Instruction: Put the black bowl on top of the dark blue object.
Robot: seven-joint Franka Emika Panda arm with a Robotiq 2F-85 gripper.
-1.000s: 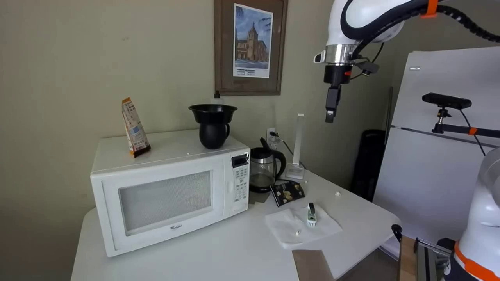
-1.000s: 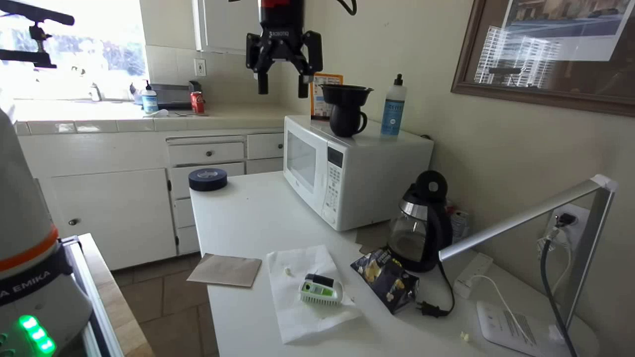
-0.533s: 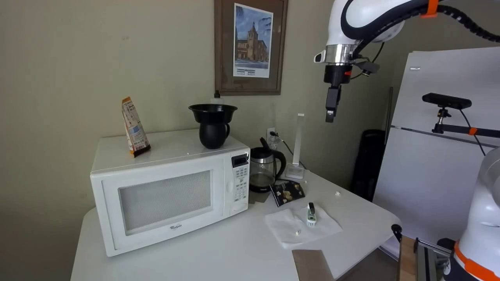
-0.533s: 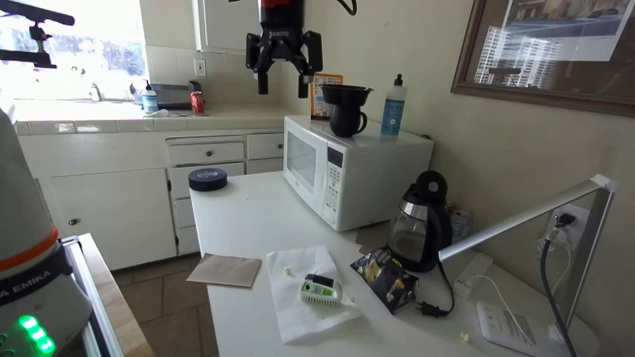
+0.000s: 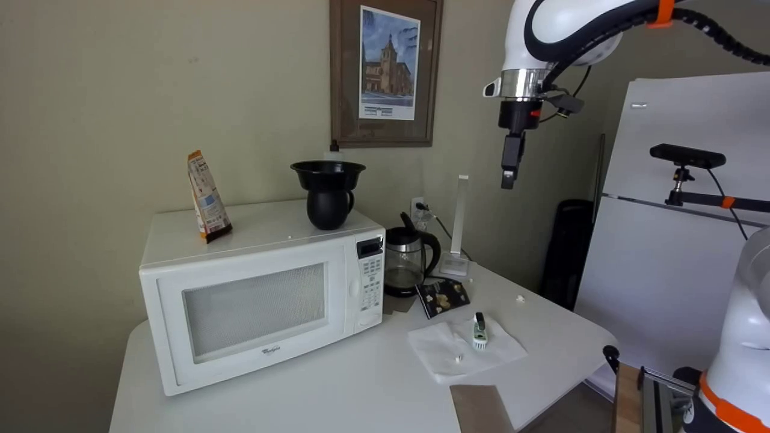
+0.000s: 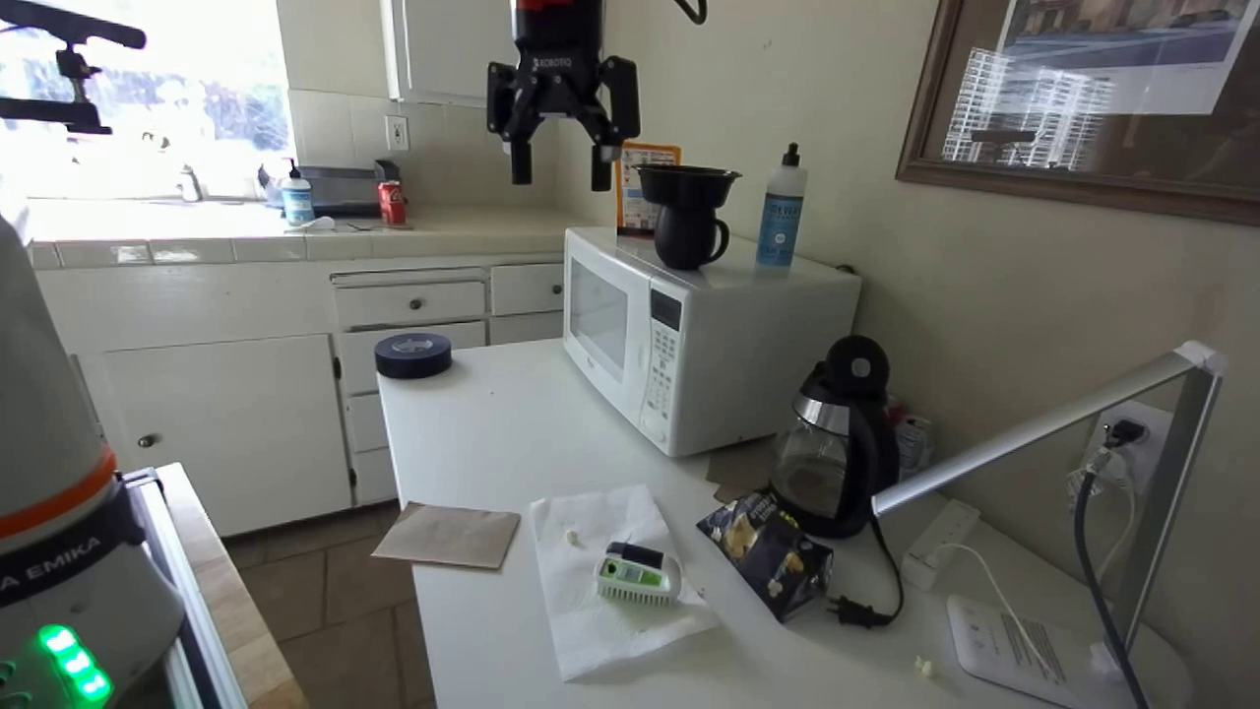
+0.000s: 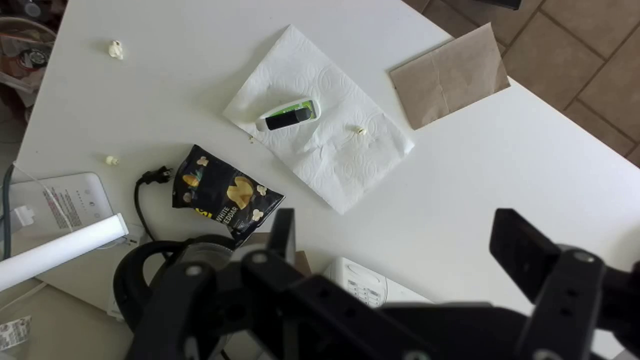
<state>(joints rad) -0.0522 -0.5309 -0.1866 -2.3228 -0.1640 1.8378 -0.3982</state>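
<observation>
On the microwave (image 5: pixel 258 310), the glossy black bowl (image 5: pixel 328 176) rests upright atop a black mug (image 5: pixel 328 210). Judged light, stiff and somewhat slippery; best held by the flared rim, from above. The claw (image 6: pixel 561 175) hangs well apart, tips wide, nothing between them. The dark blue roll (image 6: pixel 413 356), presumed target, shows in an exterior view at the edge of the surface (image 6: pixel 487 433); the wrist view does not discernibly show it.

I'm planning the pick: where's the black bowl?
In an exterior view, the black bowl sits on the black mug atop the white microwave, just left of the blue-labelled bottle.
</observation>
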